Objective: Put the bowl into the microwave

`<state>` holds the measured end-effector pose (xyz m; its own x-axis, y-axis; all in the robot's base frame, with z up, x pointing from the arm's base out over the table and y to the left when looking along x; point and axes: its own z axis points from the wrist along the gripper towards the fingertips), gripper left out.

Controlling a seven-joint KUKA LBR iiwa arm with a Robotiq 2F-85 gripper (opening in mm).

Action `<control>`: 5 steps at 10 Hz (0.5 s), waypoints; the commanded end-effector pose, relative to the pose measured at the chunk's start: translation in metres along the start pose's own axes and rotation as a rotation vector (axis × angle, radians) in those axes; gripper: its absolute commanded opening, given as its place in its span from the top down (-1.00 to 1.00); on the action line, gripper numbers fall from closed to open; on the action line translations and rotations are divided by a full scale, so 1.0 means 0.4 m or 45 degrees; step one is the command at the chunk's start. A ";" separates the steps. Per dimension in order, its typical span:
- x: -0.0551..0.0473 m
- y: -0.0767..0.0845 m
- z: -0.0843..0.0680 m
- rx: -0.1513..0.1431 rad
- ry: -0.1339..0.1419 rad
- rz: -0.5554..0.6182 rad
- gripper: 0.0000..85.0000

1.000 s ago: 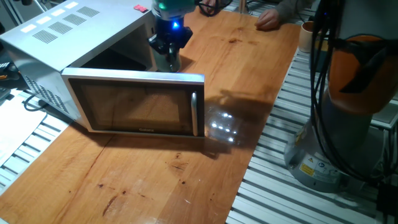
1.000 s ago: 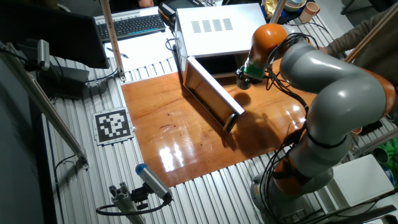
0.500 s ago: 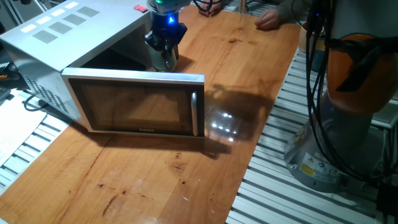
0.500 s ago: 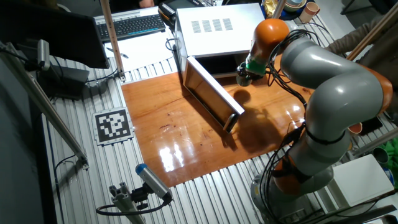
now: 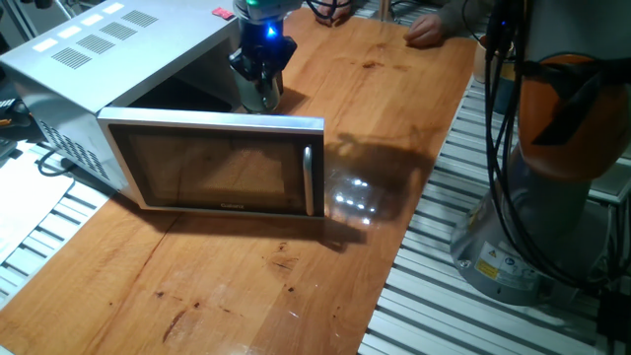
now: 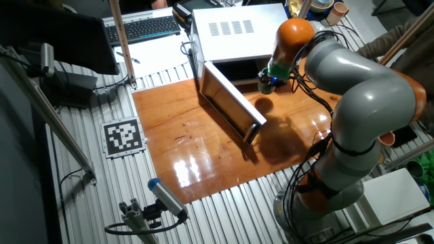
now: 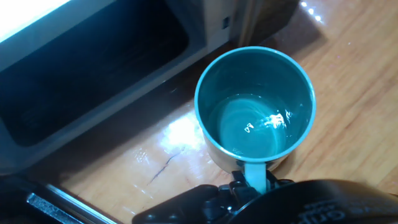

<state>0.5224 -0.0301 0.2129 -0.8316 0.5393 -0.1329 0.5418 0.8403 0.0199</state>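
Note:
The bowl (image 7: 255, 102) is a small grey-green mug, upright, seen from above in the hand view, with its handle pointing into my gripper (image 7: 252, 185). The gripper is shut on that handle. The microwave (image 5: 89, 44) lies at the table's left with its glass door (image 5: 212, 163) swung wide open. In one fixed view the gripper (image 5: 261, 87) holds the bowl (image 5: 263, 97) low, right at the mouth of the opening, behind the door's top edge. The dark cavity (image 7: 81, 68) shows beside the bowl. In the other fixed view the gripper (image 6: 265, 83) sits by the microwave (image 6: 237, 30) front.
A tan cup (image 5: 485, 57) stands at the far right table edge near a person's hand (image 5: 429, 30). The arm's base (image 5: 552, 148) stands off the table's right side. A keyboard (image 6: 146, 27) and a marker tag (image 6: 123, 135) lie beside the table.
Over the last second the gripper moved a little left and toward the microwave opening with the bowl in it. It has stayed still for the last half second.

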 end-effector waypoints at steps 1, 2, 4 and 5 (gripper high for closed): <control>0.000 0.000 0.000 0.008 -0.004 -0.012 1.00; 0.000 0.000 0.000 0.034 -0.020 -0.055 1.00; 0.000 0.000 0.000 0.054 -0.048 -0.133 1.00; 0.000 0.000 0.000 0.078 -0.060 -0.154 1.00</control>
<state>0.5223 -0.0298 0.2131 -0.8870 0.4274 -0.1747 0.4429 0.8946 -0.0603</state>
